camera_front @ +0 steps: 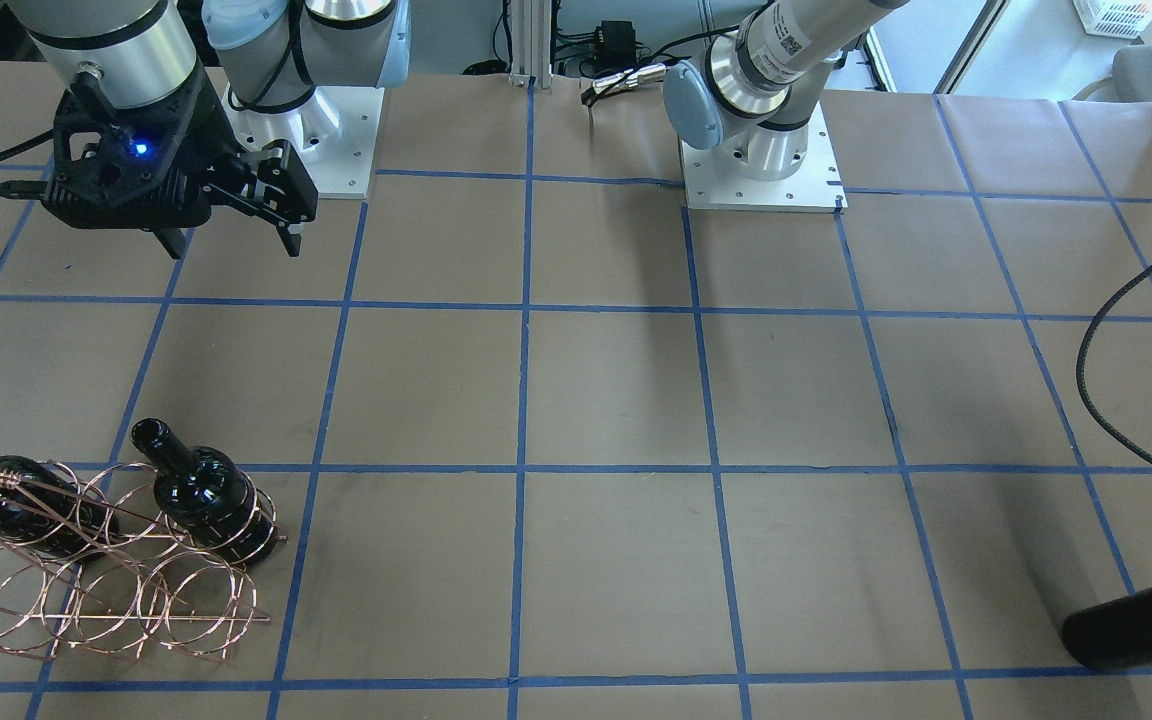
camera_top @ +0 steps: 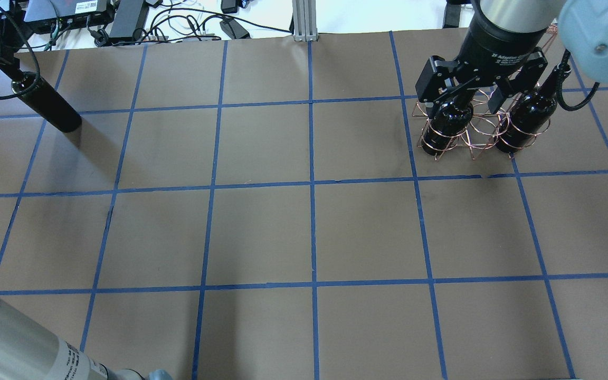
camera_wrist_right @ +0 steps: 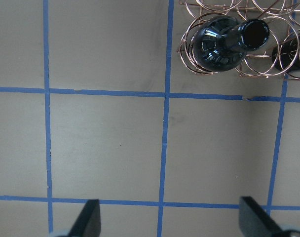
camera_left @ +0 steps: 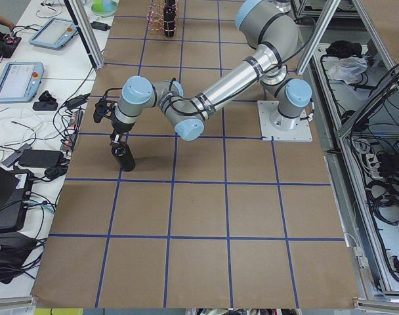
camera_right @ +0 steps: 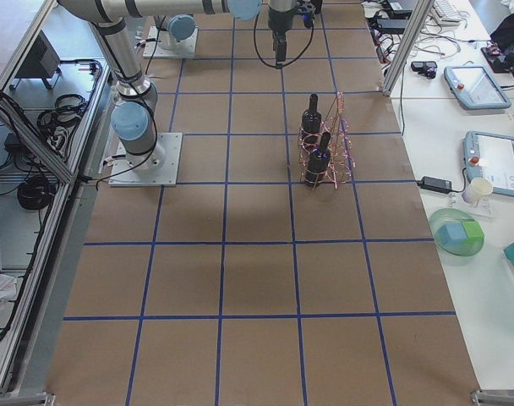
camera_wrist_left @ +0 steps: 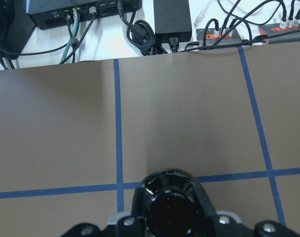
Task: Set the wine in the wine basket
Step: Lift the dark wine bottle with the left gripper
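My left gripper (camera_top: 12, 69) is closing on the neck of a near-black wine bottle (camera_top: 50, 108) at the table's far left; the exterior left view (camera_left: 124, 156) shows it upright under the gripper (camera_left: 118, 136). The bottle's mouth (camera_wrist_left: 172, 210) fills the bottom of the left wrist view. The copper wire wine basket (camera_top: 481, 138) stands at the far right and holds two bottles (camera_top: 449, 124) (camera_top: 528, 119). My right gripper (camera_top: 473, 97) is open and empty, high above the table, to one side of the basket. In the right wrist view its gripper (camera_wrist_right: 172, 222) is apart from the basket (camera_wrist_right: 209, 12).
Cables and power bricks (camera_top: 124, 16) lie along the table's far edge. A loose black cable (camera_front: 1086, 390) hangs over the left side. The arm bases (camera_front: 761, 165) stand at the robot's edge. Blue tape lines grid the brown table (camera_top: 309, 232).
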